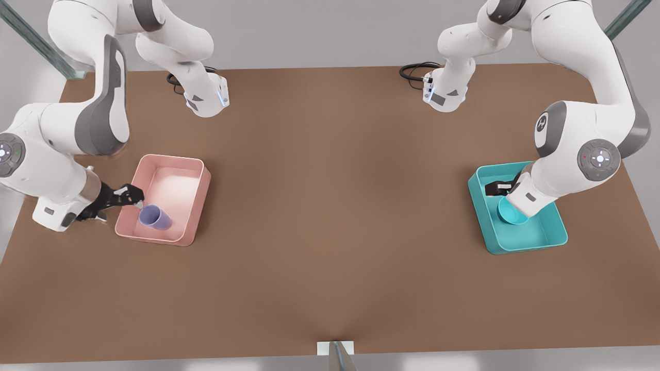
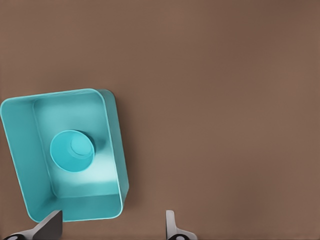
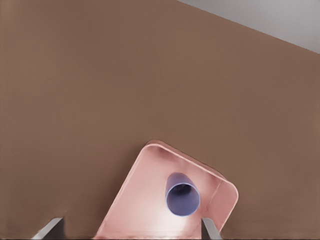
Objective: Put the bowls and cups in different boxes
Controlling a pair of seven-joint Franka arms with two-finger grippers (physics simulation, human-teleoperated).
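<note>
The lavender cup (image 1: 154, 217) sits inside the pink box (image 1: 193, 206), near the corner closest to the table's front edge. My right gripper (image 1: 132, 199) hovers open over that box's edge on the front view's left, just beside the cup (image 3: 183, 199), with nothing between its fingertips (image 3: 50, 227). On the front view's right, the teal bowl (image 1: 511, 212) rests mouth up in the teal box (image 1: 536, 239), partly covered by the arm. My left gripper (image 1: 497, 188) is open above that box (image 2: 20, 150), with the bowl (image 2: 72, 150) free below it and nothing held.
Brown table (image 1: 330, 206) between the two boxes, which lie far apart at opposite ends. Both arm bases (image 1: 206, 98) stand at the back edge with black cables. A small metal post (image 1: 336, 353) sits at the front edge.
</note>
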